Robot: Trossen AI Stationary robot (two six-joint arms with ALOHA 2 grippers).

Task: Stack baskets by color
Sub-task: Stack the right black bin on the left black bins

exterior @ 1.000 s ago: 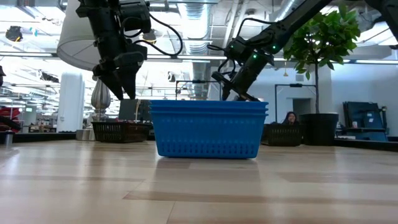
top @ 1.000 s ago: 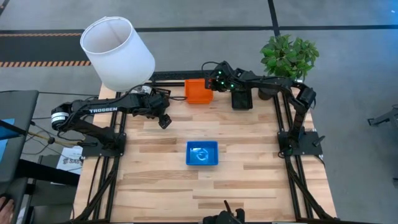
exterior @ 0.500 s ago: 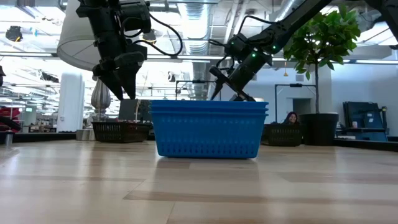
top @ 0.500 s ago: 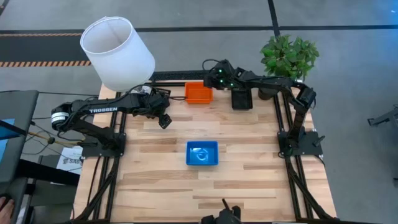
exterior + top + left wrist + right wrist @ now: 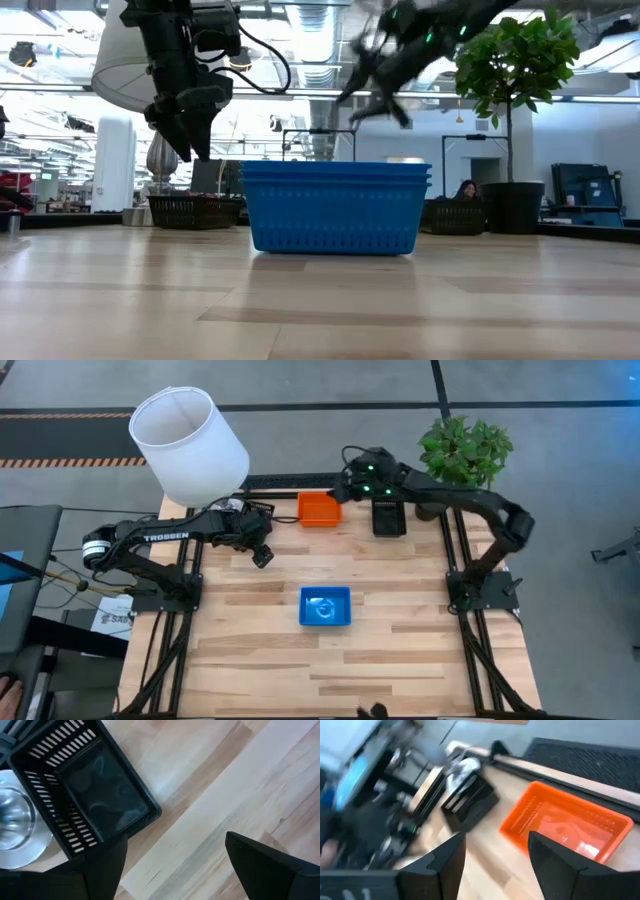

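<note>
An orange basket (image 5: 320, 510) sits at the table's far edge, with a black basket (image 5: 388, 518) just right of it. Another black basket (image 5: 85, 805) rests at the far left, beside my left gripper (image 5: 262, 556), which hangs open over bare wood. A stack of blue baskets (image 5: 335, 207) stands at mid-table. My right gripper (image 5: 495, 865) is open in the air above and just right of the orange basket (image 5: 567, 827), touching nothing.
A white lampshade (image 5: 190, 445) overhangs the far left corner, its silver base (image 5: 10, 830) next to the left black basket. A potted plant (image 5: 465, 450) stands at the far right corner. Bare wood (image 5: 330, 670) covers the near half of the table.
My right gripper has opened and let go of the orange basket, then risen and rolled, drawing slightly toward the table's right. The orange basket has settled flat at the far edge.
</note>
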